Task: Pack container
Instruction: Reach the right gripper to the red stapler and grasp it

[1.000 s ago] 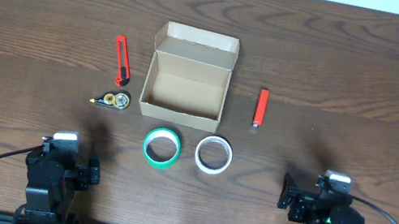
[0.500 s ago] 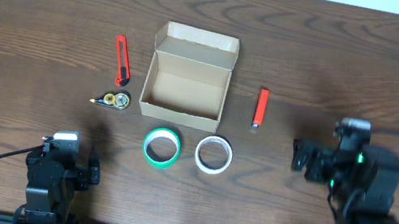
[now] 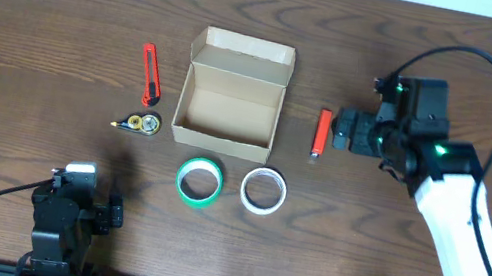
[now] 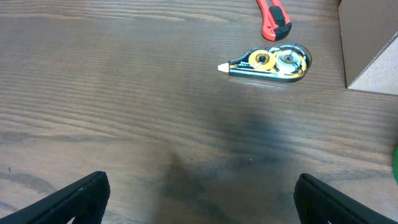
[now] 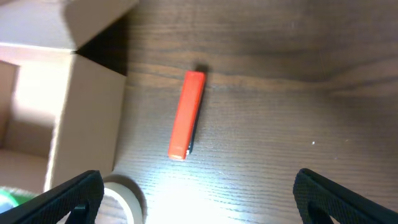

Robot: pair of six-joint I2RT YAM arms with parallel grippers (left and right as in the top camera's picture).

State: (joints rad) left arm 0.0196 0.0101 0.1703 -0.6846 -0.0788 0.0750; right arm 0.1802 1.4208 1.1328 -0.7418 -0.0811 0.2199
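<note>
Black left gripper (image 4: 199,205) sits parked nearest, jaws spread, empty. Mid-table, the cardboard box (image 3: 228,115) stands open and empty. Right of it lies the orange-red stick (image 5: 187,115), with the right gripper (image 5: 199,202) hanging spread just beside. Descending off-centre could skid the stick away or clip the box wall.

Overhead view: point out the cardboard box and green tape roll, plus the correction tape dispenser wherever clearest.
cardboard box (image 3: 228,115): overhead view, bare inside floor.
green tape roll (image 3: 195,200): overhead view, near edge of the ring.
correction tape dispenser (image 4: 273,61): left wrist view, middle of its body.
</note>
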